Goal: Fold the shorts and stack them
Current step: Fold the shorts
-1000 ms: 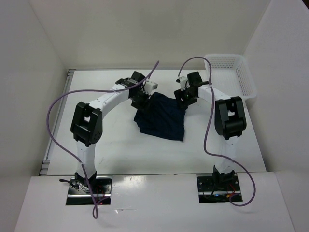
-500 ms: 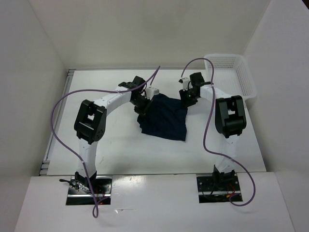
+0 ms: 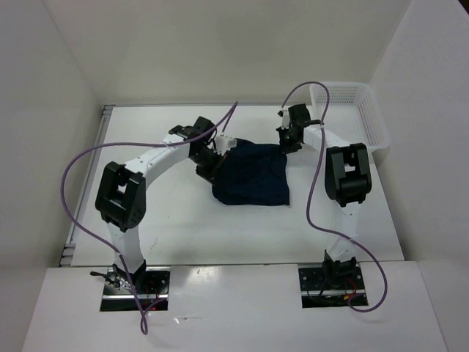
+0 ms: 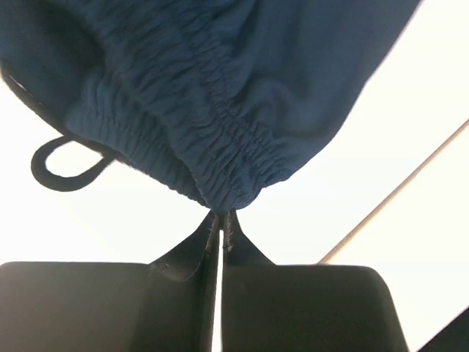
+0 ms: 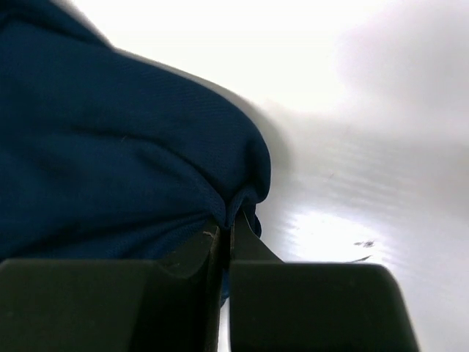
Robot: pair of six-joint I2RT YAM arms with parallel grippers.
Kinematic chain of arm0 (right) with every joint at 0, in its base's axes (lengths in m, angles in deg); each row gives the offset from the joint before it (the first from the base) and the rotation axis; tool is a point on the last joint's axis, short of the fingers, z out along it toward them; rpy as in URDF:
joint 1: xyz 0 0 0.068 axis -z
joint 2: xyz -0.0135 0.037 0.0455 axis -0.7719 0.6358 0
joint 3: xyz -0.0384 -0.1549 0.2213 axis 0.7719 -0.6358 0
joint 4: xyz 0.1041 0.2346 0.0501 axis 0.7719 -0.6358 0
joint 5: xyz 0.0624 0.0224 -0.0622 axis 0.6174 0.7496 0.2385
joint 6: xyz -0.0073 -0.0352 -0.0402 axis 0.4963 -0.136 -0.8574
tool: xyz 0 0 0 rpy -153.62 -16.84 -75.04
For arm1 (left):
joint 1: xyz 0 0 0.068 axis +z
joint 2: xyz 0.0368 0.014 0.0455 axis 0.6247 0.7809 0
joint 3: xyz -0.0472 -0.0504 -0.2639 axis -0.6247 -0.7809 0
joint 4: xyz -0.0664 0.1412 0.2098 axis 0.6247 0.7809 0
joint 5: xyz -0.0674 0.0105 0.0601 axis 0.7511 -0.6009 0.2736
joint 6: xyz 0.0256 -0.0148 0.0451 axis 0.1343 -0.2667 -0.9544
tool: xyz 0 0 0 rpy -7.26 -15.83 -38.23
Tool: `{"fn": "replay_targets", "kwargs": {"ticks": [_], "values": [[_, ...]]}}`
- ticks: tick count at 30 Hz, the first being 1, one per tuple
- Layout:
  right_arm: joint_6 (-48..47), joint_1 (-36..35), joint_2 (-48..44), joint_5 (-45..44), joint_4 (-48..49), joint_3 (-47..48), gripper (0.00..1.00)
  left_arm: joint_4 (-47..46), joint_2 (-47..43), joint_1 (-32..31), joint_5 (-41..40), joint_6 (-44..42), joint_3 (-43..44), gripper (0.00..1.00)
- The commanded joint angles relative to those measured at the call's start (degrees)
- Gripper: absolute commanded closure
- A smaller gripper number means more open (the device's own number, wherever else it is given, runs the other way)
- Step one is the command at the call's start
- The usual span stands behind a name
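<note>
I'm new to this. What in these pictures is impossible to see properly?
Top view: the left gripper and right gripper cover their own jaws' hold on the shorts.
Left wrist view: the drawstring runs behind the cloth; the top edge cuts the shorts off.
Right wrist view: the left edge cuts the shorts off; the pinched part is unidentifiable.

Arms outstretched, left gripper [image 4: 220,220] and right gripper [image 5: 226,221] clamped tight.

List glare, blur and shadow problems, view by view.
Top external: even light, sharp, the shorts nearly featureless dark. Left wrist: background blown out white, waistband gathers crisp. Right wrist: strong glare on the table, fabric soft, shadow upper right.
</note>
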Motion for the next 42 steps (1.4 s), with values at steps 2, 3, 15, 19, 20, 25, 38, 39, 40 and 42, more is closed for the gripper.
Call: {"fn": "replay_targets", "kwargs": {"ticks": [2,3,15,19,20,25,38,39,40,42], "values": [[2.6,0.8,2.8,-4.4,3.7,3.8,1.00,3.5,-3.0,-3.5,-3.2,-0.2,-7.9,1.00],[2.6,0.8,2.8,-4.4,3.7,3.8,1.00,2.5,-3.0,-4.0,-4.0,-0.2,-8.5,1.00],[-3.6,0.8,-1.7,4.0,1.1,5.6,0.22,-2.1,0.2,-3.2,-8.4,-0.2,-2.1,0.48],[-7.7,0.8,-6.9,6.0,-1.0,5.6,0.21,0.8,-0.4,-1.0,-5.3,-0.2,4.7,0.27],[-9.2,0.8,-9.7,6.0,-1.9,4.8,0.21,1.4,-1.0,-0.3,-4.7,-0.2,7.8,0.11],[-13.1,0.8,-17.6,9.2,-5.6,-2.1,0.21,3.1,1.7,3.3,0.3,-0.2,15.2,0.00],[-18.2,0.8,-23.1,15.9,-12.4,-22.7,0.21,-4.6,15.6,0.4,4.0,-0.2,23.9,0.00],[-18.8,0.8,-23.6,15.9,-12.9,-23.3,0.21,-4.6,16.3,-0.1,4.6,-0.2,24.0,0.00],[-18.8,0.8,-23.6,15.9,-12.9,-24.6,0.21,-4.6,16.3,-0.1,4.6,-0.2,24.0,0.00],[-19.7,0.8,-23.6,16.5,-12.9,-25.2,0.21,-5.8,17.0,-0.6,4.6,-0.2,23.2,0.00]]}}
